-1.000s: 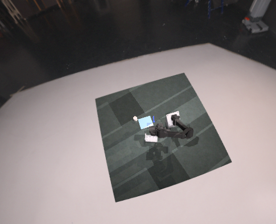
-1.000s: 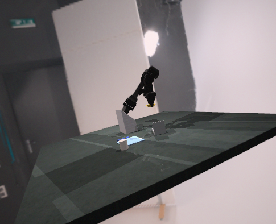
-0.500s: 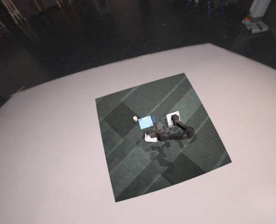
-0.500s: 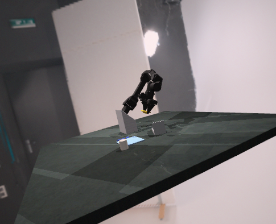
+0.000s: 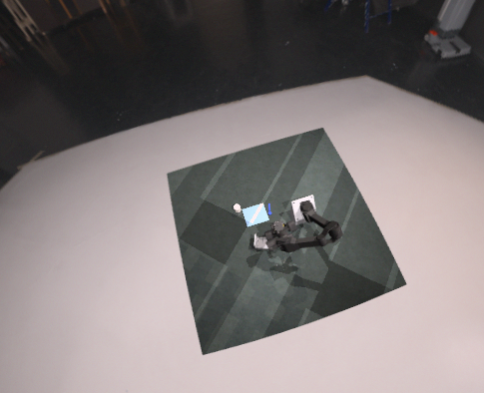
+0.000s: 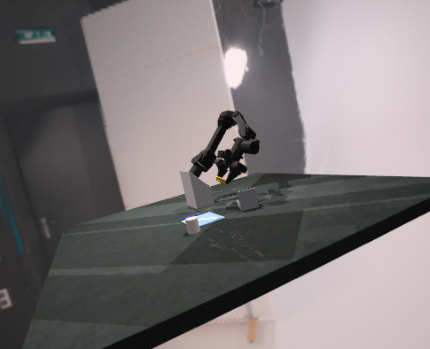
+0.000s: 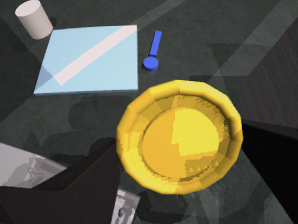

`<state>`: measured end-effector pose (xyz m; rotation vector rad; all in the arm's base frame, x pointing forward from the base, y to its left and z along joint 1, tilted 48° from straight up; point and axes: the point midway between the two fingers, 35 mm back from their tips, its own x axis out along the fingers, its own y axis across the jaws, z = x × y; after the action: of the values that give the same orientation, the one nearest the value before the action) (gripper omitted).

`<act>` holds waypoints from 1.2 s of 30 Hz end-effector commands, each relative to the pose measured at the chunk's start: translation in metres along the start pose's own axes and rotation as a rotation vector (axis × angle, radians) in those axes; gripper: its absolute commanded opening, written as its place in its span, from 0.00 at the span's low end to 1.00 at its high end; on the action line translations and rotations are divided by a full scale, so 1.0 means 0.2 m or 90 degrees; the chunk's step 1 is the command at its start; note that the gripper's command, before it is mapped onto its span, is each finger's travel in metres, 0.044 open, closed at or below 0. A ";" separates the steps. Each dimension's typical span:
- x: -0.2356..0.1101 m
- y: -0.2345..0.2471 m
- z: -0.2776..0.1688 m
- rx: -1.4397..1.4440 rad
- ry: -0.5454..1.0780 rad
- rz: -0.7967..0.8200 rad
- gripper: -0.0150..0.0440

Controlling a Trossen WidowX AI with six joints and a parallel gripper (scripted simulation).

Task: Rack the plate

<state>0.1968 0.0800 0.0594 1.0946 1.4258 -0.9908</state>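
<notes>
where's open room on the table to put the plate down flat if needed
Broad bare stretches lie on the mat's near half, away from everything. It is crowded around the cup, blue sheet, blue pin, rack and arm base.
</notes>
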 end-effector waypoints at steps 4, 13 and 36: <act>0.05 0.03 0.00 -0.052 -0.091 0.047 0.25; 0.09 0.07 -0.01 -0.115 -0.191 0.115 0.25; 0.08 0.13 -0.14 -0.232 -0.378 0.347 0.25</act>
<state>0.2136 0.1128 0.0414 0.7582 0.7918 -0.5965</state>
